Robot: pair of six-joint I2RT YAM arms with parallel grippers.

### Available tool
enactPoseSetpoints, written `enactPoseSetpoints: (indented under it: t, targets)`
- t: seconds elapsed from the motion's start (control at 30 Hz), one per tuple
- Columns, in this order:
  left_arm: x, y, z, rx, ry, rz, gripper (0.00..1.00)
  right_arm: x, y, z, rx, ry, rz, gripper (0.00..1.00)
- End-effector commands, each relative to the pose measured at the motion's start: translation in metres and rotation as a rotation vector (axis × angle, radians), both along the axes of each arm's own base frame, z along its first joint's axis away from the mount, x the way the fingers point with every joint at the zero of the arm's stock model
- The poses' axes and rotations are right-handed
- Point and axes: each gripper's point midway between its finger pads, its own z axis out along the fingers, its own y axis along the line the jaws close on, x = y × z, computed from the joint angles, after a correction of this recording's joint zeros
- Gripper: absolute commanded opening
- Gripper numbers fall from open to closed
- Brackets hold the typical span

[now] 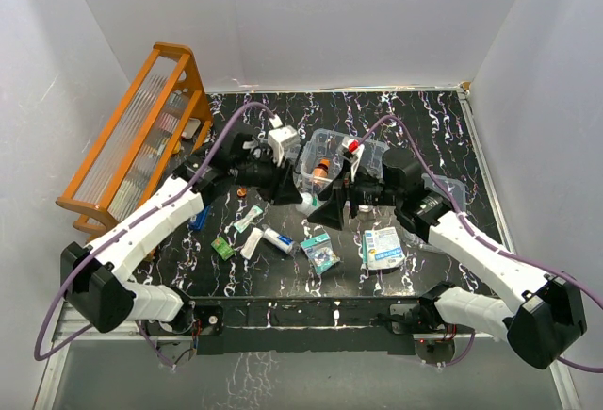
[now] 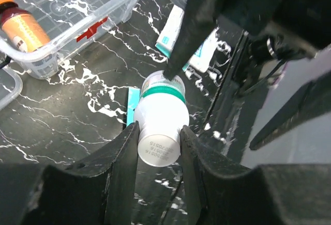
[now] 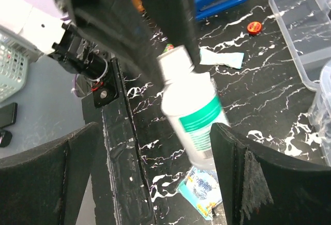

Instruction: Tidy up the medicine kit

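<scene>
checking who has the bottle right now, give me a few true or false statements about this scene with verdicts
1. The left gripper is shut on the white bottle. True.
2. The right gripper is clamped on that bottle too. False: its jaws stand wide open on either side of it, not touching.
3. An orange bottle is inside the clear box. True.
4. The orange rack stands on the right side of the table. False: it stands on the left side.

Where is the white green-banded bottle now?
Left wrist view: the white bottle sits clamped in the left claw above the table, beside the medicine kit, with the open right claw straddling it.
</scene>
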Motion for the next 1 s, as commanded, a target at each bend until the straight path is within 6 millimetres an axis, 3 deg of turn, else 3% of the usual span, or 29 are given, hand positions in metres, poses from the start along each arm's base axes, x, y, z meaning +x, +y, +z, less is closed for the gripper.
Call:
enactPoseSetpoints:
  t: [0.0, 0.2, 0.4, 0.57, 0.83, 0.87, 0.97]
  targets:
    - [0.002, 0.002, 0.031, -0.093, 0.243, 0.115, 0.00, -0.007, 0.006, 0.020, 0.048, -0.129, 0.084, 0.87]
    - [-0.007, -0.002, 0.047, -0.156, 0.331, 0.043, 0.00, 0.017, 0.003, 0.019, -0.002, -0.177, -0.013, 0.85]
    - [-0.011, -0.002, 0.053, -0.160, 0.310, 0.000, 0.00, 0.026, 0.013, 0.013, -0.022, -0.170, 0.015, 0.83]
    - [-0.009, -0.004, 0.045, -0.134, 0.351, -0.005, 0.00, 0.018, 0.024, 0.010, -0.006, -0.136, 0.113, 0.63]
    - [-0.002, -0.005, 0.040, -0.125, 0.367, 0.022, 0.00, 0.017, 0.027, 0.003, 0.007, -0.088, 0.115, 0.32]
    - [0.001, -0.004, 0.039, -0.116, 0.364, 0.042, 0.05, 0.018, 0.026, 0.002, 0.005, -0.082, 0.102, 0.31]
    - [0.015, 0.000, 0.038, -0.102, 0.325, 0.124, 0.34, 0.025, 0.023, 0.002, 0.004, -0.068, 0.036, 0.29]
